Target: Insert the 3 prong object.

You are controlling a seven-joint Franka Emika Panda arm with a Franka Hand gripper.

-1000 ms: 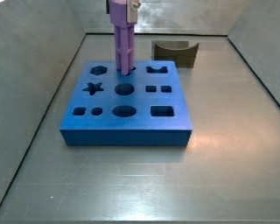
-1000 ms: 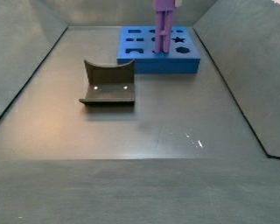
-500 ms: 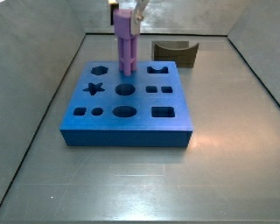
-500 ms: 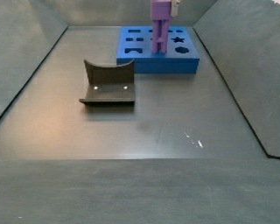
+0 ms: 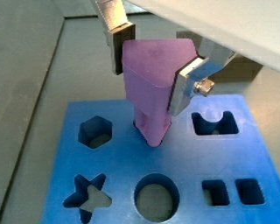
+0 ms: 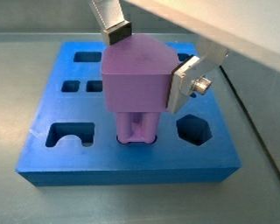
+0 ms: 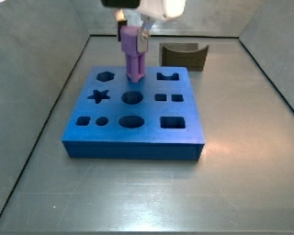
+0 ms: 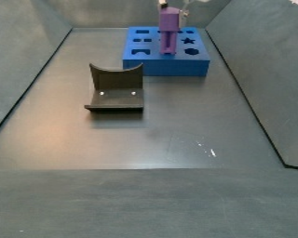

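1. Lowered since the earlier frames: the 3 prong object (image 7: 135,55), its foot now entered into a hole of the blue block (image 7: 133,133); insertion is judged under way.
2. Gripper (image 5: 154,66): jaws pinching the object's top, above the block.
3. Object: smooth lilac plastic, slim. Block: matte, shaped holes.

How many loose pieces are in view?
1: the 3 prong object, in the gripper, entering the blue block.
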